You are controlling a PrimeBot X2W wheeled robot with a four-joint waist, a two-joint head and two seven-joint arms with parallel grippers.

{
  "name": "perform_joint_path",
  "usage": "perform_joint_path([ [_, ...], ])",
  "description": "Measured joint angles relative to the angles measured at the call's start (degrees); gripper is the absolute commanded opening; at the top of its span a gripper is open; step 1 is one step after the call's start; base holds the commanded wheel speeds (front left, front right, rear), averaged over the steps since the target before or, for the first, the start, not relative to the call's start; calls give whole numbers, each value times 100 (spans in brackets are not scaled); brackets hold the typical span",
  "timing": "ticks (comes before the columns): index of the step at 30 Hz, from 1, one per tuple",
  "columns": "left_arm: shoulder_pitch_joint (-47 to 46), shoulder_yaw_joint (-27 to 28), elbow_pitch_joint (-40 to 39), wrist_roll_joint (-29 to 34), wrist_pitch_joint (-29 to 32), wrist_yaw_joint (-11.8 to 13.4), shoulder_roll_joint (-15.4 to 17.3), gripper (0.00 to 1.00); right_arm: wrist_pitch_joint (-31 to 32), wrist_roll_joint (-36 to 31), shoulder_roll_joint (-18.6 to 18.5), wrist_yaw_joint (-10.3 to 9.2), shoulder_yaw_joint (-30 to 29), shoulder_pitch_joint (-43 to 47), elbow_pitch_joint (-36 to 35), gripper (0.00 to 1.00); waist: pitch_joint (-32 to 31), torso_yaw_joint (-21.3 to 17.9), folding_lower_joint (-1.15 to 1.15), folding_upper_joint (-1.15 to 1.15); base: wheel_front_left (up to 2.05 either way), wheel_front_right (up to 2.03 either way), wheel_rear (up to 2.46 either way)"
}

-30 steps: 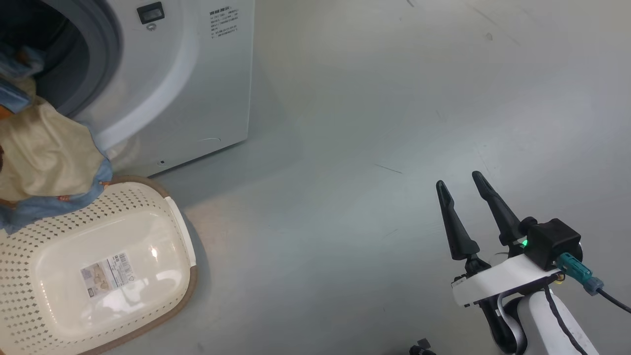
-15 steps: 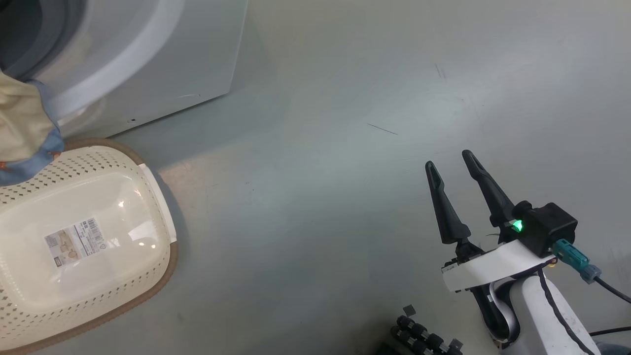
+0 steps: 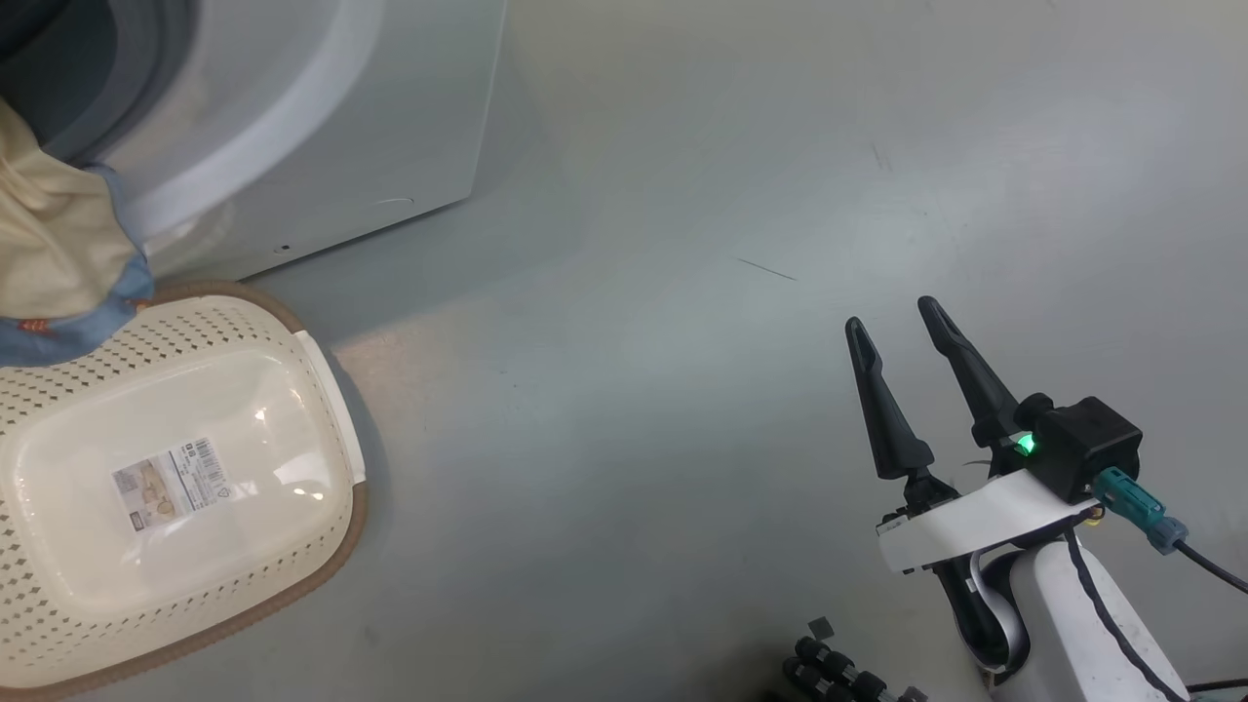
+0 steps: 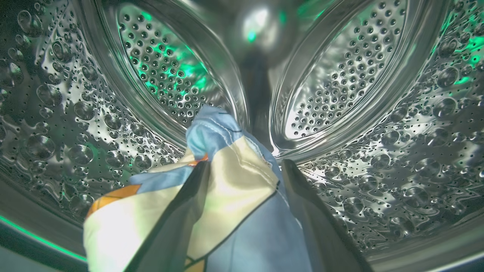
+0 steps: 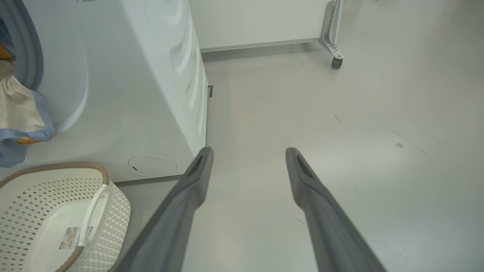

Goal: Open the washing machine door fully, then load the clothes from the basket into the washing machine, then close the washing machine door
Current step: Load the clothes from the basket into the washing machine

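Observation:
The white washing machine (image 3: pixel 341 127) stands at the upper left with its opening uncovered; its door is out of view. In the left wrist view my left gripper (image 4: pixel 245 166) is inside the perforated steel drum (image 4: pixel 359 75), open around the light blue and cream clothes (image 4: pixel 234 189). The rest of the clothes (image 3: pixel 49 244) hangs out of the opening, over the grey gasket (image 5: pixel 28 56) and down to the basket's far rim. The cream basket (image 3: pixel 58 390) sits on the floor before the machine, showing its label sticker. My right gripper (image 3: pixel 890 317) hovers open over bare floor, far right of the basket.
Grey floor stretches to the right of the machine. A white panel on a caster wheel (image 5: pixel 335 62) stands beyond the washer. Dark rollers (image 3: pixel 838 668) of my own base show at the bottom edge of the head view.
The head camera has moved, so the washer and basket sit differently in the picture. The clothes still hang from the opening. The right gripper stays open in about the same pose.

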Motion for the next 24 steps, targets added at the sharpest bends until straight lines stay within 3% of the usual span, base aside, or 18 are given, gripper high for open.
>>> perform_joint_path([
  [12, 26, 10, 565, -105, -130, 132, -542, 100, 0, 0, -44, 0, -198, -5, 88, 100, -372, 238, 0, 0, 0, 0, 0],
  [24, 287, -238, 797, -79, -187, 199, -1191, 100, 0, -1, -158, 1, -468, -89, 66, 100, -677, 793, 0, 0, 0, 0, 0],
])
